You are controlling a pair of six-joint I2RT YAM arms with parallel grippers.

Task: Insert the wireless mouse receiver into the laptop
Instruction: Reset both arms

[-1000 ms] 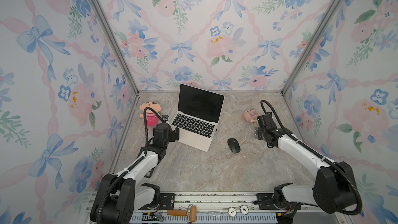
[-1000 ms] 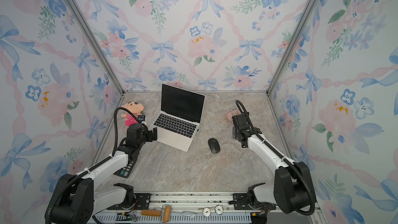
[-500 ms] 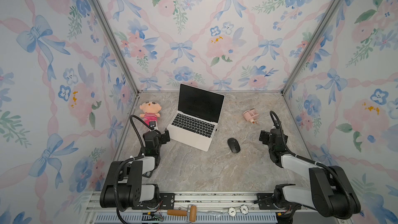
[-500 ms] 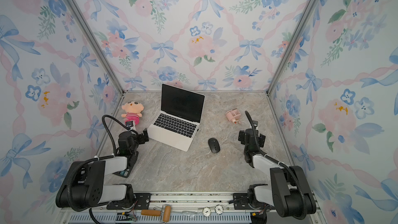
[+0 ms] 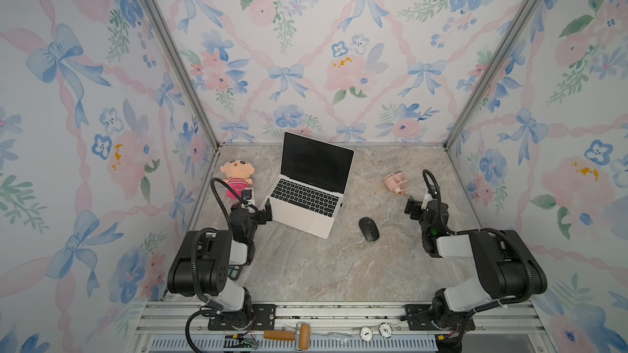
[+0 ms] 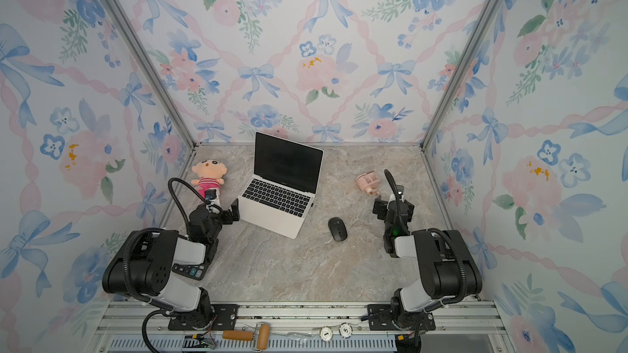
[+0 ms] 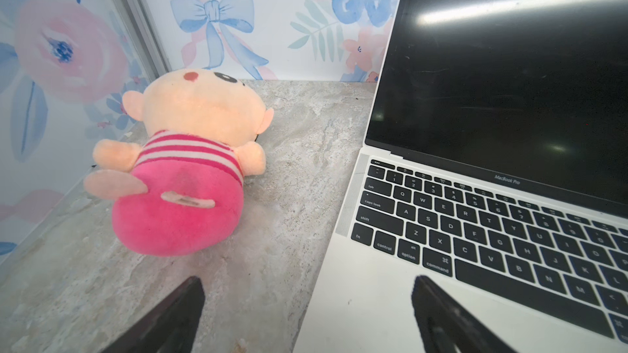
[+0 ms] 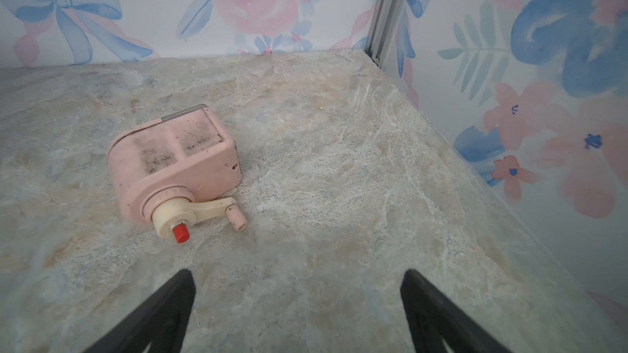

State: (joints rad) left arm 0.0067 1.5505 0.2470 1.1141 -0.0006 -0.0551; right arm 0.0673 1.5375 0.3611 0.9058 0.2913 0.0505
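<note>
You look to be at the tail end: a tiny dark stub, prob. the receiver (image 5: 341,204), pokes out of the laptop (image 5: 307,213) at the side edge facing the mouse (image 5: 369,229), in both top views. It's too small to say it's fully seated. If it is, only parking is left. If not, the next move needs a fine pinch on the stub and a straight push into the port, w/ the other arm bracing the laptop so it doesn't slide on the desk (image 5: 323,266).

Both arms sit folded low, elbows back nr the base rail.
- Left tool (image 7: 306,280): fingers wide apart, empty, straddling the laptop's front corner.
- Right tool (image 8: 299,271): fingers wide apart, empty, aimed at the pink pencil sharpener (image 8: 173,164), well apart from the laptop.
</note>
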